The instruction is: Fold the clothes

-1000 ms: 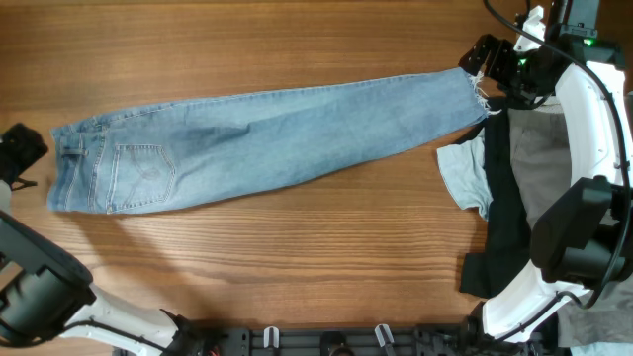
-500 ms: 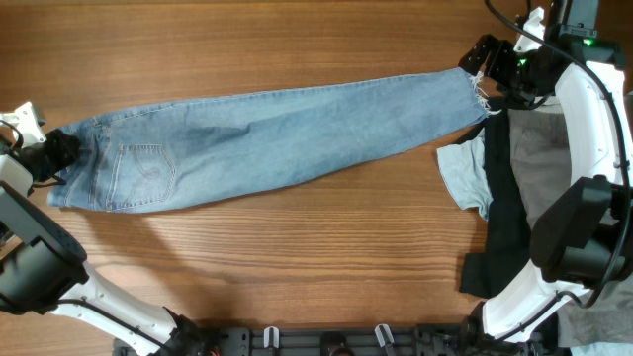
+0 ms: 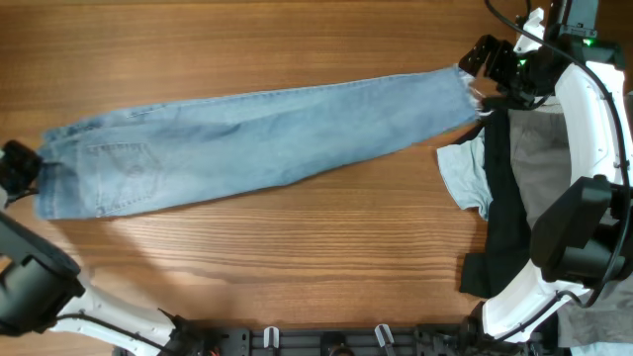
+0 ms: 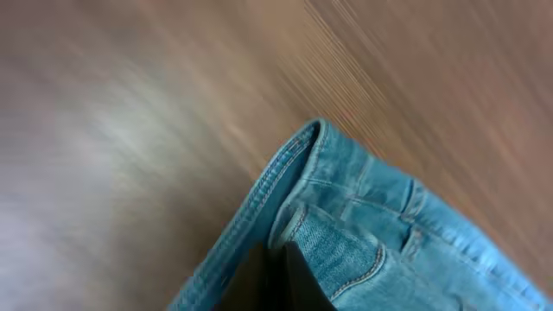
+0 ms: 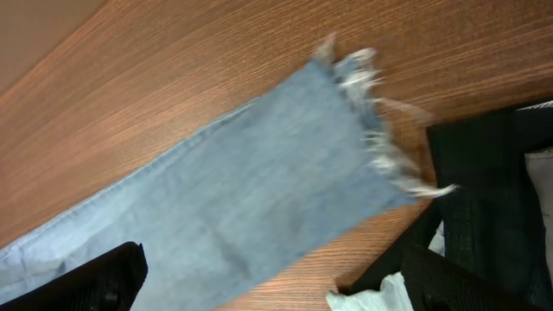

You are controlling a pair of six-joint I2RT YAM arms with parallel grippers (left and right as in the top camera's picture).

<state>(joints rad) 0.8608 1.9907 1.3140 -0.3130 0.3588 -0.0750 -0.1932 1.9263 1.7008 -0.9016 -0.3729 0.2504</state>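
Beside the black garment [image 3: 499, 208], the jeans [image 3: 257, 138] lay flat on the table [image 3: 297, 257], stretched out in one long strip. Their frayed hem [image 5: 380, 130] almost touched that garment, and the waistband [image 4: 285, 173] lay at the end farthest from it. The legs seemed stacked one on the other, with a back pocket [image 3: 124, 163] facing up near the waist.

The left gripper [image 3: 18, 166] sat right at the waistband end, well away from the black garment. Its wrist view was blurred. A dark finger showed against the raised denim edge, and the jaws had closed on the cloth. The right gripper [image 3: 477, 61] hovered at the hem, just beside the black garment. Its jaws stood wide apart with nothing between them, and the hem lay ahead of them on the wood.

Denim like this would likely handle as a fairly heavy, limp cloth. It looked thick enough to hold a crease, yet far too soft to carry its own length, so it would sag and drag if lifted by one end. It was not fragile, though the loose hem threads offered no real grip. The sturdier holds looked to be the stitched waistband and the solid leg cloth just inside the fray. The cloth probably needed pinching at both corners of an end so the layers would travel together and not slide apart.
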